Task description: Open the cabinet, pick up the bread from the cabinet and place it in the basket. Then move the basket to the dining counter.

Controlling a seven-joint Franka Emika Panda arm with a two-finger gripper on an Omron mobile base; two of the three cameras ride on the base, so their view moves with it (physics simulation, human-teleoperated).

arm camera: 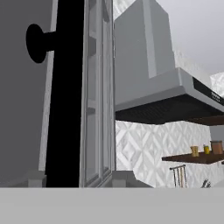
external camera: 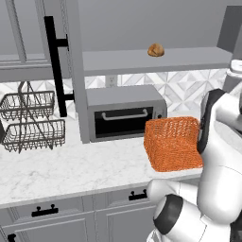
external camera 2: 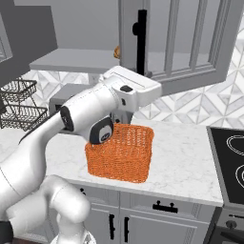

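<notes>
The grey cabinet (external camera: pixel 142 61) stands open, with both doors swung out. On its shelf lies the small golden-brown bread (external camera: pixel 156 49), which peeks out beside the right door's black bar handle (external camera 2: pixel 140 43). My gripper (external camera 2: pixel 141 81) is at the lower end of that handle. In the hand view the gripper (arm camera: pixel 82 179) stands open, with the black bar (arm camera: pixel 65 109) between its spread tips and a gap on one side. The orange mesh basket (external camera: pixel 172 142) sits on the marble worktop in front of the toaster oven (external camera: pixel 125 113), below my arm. The dining counter is out of view.
A dark two-tier wire rack (external camera: pixel 30 123) stands at the left of the worktop. The left door's handle (external camera: pixel 56 66) juts out over the counter. A black cooktop (external camera 2: pixel 228 162) lies to the right, under a range hood (arm camera: pixel 162 87). Grey drawers run below.
</notes>
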